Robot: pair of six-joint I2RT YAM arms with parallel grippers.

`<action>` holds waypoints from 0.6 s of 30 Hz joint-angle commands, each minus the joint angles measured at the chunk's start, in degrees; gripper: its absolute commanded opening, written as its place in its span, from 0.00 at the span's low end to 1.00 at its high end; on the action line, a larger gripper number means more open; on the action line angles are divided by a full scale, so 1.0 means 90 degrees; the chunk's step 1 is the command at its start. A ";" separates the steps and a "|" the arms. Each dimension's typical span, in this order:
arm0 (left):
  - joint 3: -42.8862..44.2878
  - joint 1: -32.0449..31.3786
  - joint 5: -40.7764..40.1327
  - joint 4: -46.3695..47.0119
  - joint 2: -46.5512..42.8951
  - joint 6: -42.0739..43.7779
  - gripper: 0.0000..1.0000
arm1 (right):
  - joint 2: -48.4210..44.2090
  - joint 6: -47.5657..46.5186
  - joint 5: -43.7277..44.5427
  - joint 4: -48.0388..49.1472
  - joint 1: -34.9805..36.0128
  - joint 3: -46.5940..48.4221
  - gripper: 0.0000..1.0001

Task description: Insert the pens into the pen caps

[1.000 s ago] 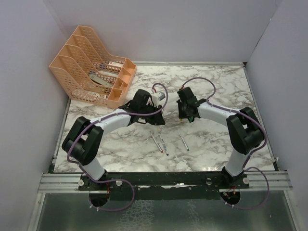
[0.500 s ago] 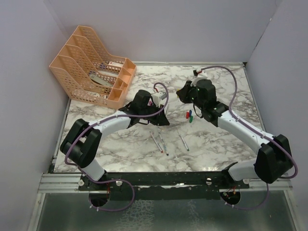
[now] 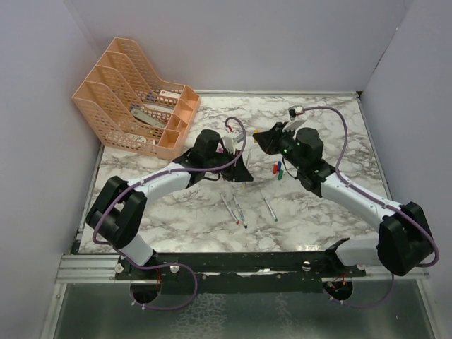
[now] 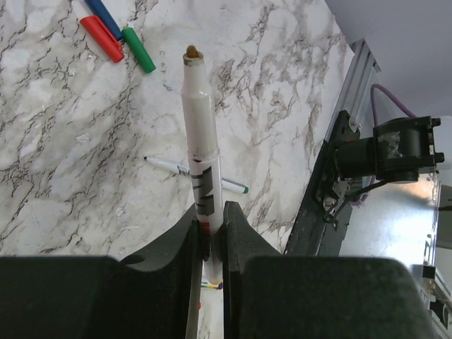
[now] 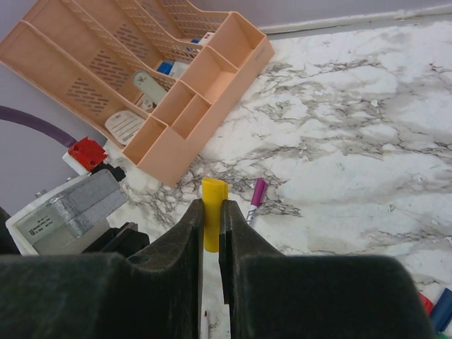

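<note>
The left hand (image 4: 210, 215) pinches the lower barrel of a thin pale grey-white stick pen (image 4: 198, 134), whose tip projects beyond the fingers above the marble table (image 4: 70, 183), while the right hand (image 5: 210, 212) pinches a stubby yellow plastic cap (image 5: 212, 201), one end protruding.

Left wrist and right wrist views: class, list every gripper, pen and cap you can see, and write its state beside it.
left gripper, shut on the held pen
held pen, uncapped, tip bare
right gripper, shut on the yellow cap
yellow cap, gripped
red cap, lying loose
green cap, lying loose
blue cap, lying loose
green-tipped pen, lying uncapped
purple cap, fitted on a pen
</note>
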 commanded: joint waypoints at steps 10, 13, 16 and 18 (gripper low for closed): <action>0.0180 -0.0040 0.0406 0.0824 -0.0123 -0.0543 0.00 | -0.0246 0.0175 -0.0351 0.1211 0.0125 -0.0516 0.01; 0.0143 -0.0038 0.0387 0.0855 -0.0117 -0.0574 0.00 | -0.0297 0.0220 -0.0273 0.1347 0.0146 -0.0587 0.01; 0.0089 -0.0038 0.0354 0.0902 -0.0126 -0.0625 0.00 | -0.0330 0.0255 -0.0197 0.1338 0.0156 -0.0596 0.01; 0.0082 -0.0042 0.0333 0.0917 -0.0128 -0.0636 0.00 | -0.0335 0.0261 -0.0202 0.1335 0.0163 -0.0597 0.01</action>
